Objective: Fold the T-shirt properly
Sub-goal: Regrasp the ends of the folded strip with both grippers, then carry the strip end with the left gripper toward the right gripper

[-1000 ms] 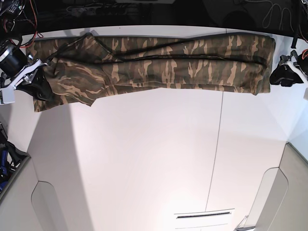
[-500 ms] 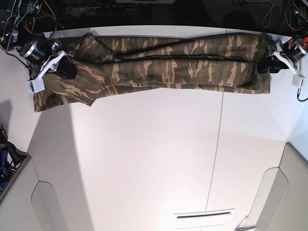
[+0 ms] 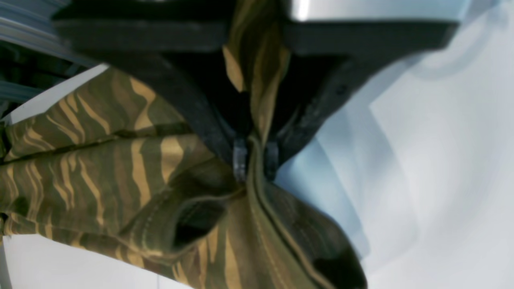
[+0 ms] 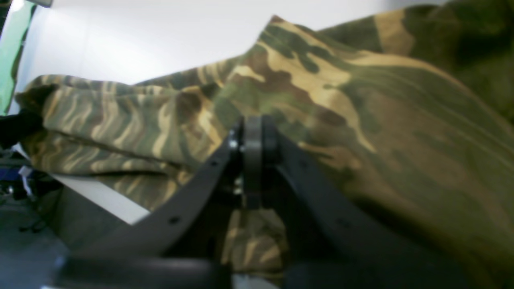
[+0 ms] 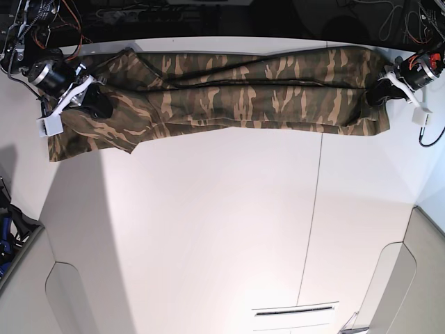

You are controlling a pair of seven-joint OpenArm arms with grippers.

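Fingers, left: I see them pinched on a bunched hem of the T-shirt (image 3: 132, 172); left gripper (image 3: 255, 160) sits at the upper right of the base frame.
Fingers, right: closed together over cloth; right gripper (image 4: 253, 136) presses at upper left, whether cloth is caught between I cannot tell.
Changed: both arms have moved in from the shirt's ends within the last second, onto the cloth.
Meaning: I judge a grasp for the next fold.
T-shirt place: long band along the table (image 5: 208, 229) top edge.
Around: cables (image 5: 49, 14) behind; nothing blocks.
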